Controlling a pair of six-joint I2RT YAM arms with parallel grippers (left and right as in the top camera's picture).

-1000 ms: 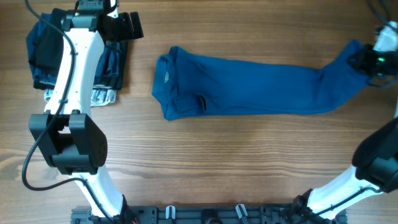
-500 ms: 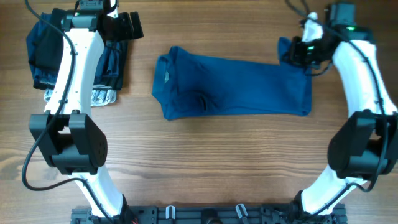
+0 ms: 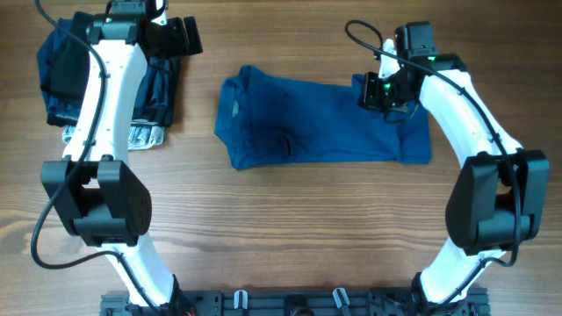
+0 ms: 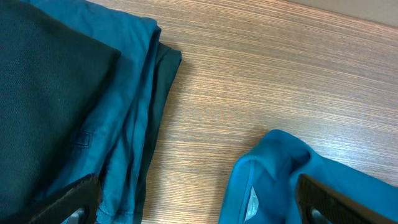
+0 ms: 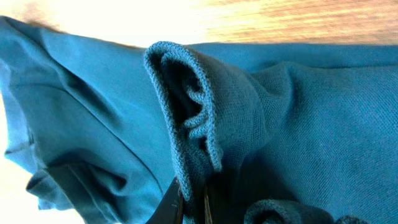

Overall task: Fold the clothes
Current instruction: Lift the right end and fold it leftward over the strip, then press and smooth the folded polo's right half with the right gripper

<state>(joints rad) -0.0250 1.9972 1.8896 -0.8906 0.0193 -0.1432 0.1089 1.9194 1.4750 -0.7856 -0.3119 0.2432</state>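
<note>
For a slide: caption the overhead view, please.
Right gripper holds an edge of the blue T-shirt over its body; left gripper hangs open beside folded clothes.

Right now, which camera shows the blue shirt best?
The overhead camera: it shows nearly the whole shirt. The left wrist camera catches only its neck end; the right wrist camera shows much of the shirt behind a bunched fold pinched by the right gripper.
</note>
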